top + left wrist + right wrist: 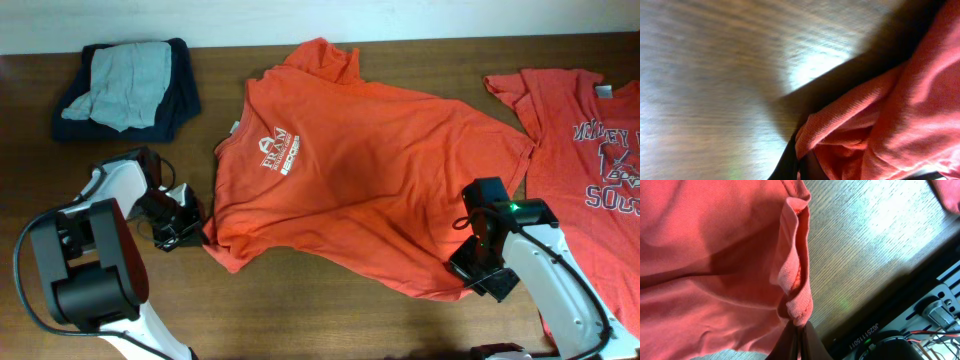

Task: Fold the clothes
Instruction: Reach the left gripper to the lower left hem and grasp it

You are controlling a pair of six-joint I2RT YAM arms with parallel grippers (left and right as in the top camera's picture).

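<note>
- Found orange T-shirt [350, 170] spread across the middle of the bench [330, 325], collar toward the left arm, long axis running left to right.
- Found left hand [203, 235] pinched tight on the near sleeve [840, 125].
- Found right hand [465, 268] pinched tight on the hem corner [796, 311] at the opposite end.
- Judged both hands placed along the near edge, with the shirt body lying beyond them toward the far side.
- Noted second T-shirt [590, 150] just beside at right, dark pile [125, 88] well apart at far left.
</note>
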